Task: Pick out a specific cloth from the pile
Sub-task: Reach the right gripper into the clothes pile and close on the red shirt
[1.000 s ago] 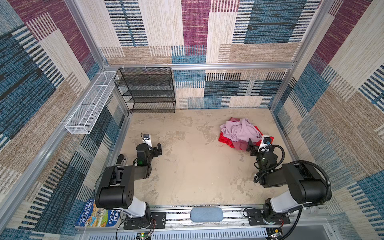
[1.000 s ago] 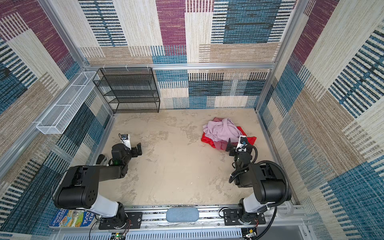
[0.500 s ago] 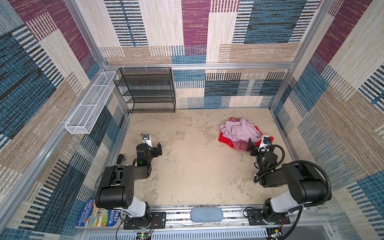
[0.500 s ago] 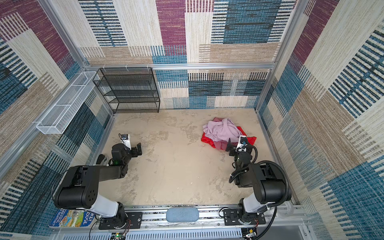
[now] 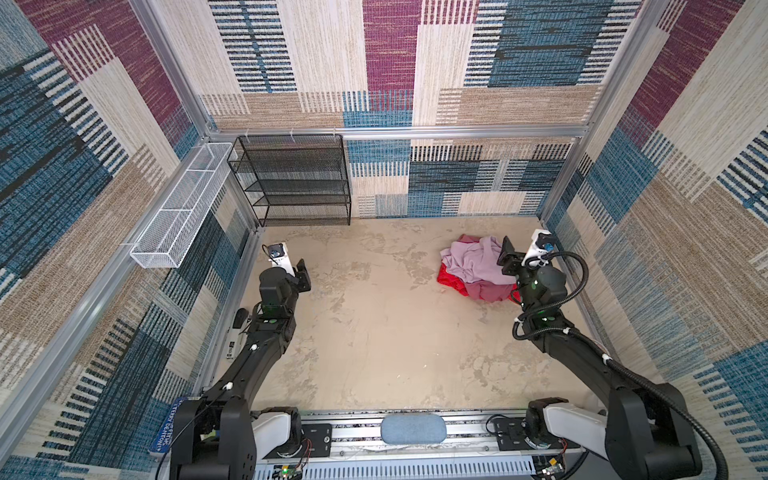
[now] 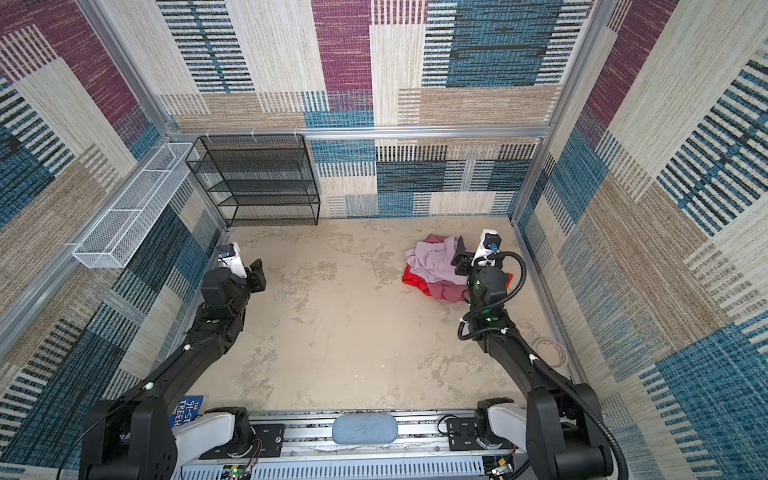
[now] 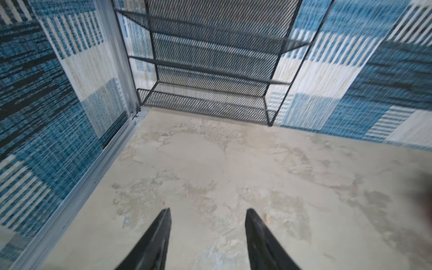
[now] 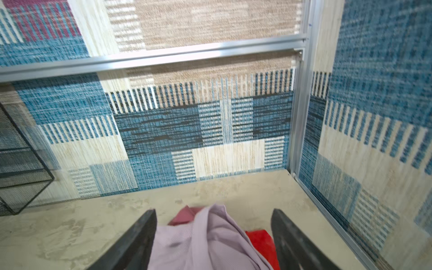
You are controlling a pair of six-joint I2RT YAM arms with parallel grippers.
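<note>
the step in hand looks like the approach: nothing is being gripped yet, and the bright red, thin, slightly shiny cloth (image 5: 451,279) is lying at the bottom of the pile of soft cloths (image 5: 478,270), showing only as a red edge on the side of the pile nearest the robot's base and a smaller strip by the right arm.

taking the pile as the landmark and working outward from the robot: the right gripper (image 8: 214,233) is hovering at the right side of the pile, a little above it, with its two black jaws standing apart and framing the pale lilac ribbed cloth (image 8: 210,243) that is draped over the top. in the right wrist view a patch of the red cloth is peeking out beside one jaw, and a fold of the dusty rose-maroon cloth (image 8: 184,216) is poking out beyond the lilac one. the left gripper (image 7: 208,224) is sitting well apart from the pile, across the beige mottled tabletop (image 5: 374,332), jaws apart over bare surface and holding nothing. farther back than the pile, toward the left arm's side, a black wire-mesh shelf rack (image 5: 293,180) is standing against the rear wall.

the next move likely calls for shifting the right gripper off the lilac layer toward an exposed red edge, then pinching only red, since closing where it is now would probably catch lilac fabric instead.
</note>
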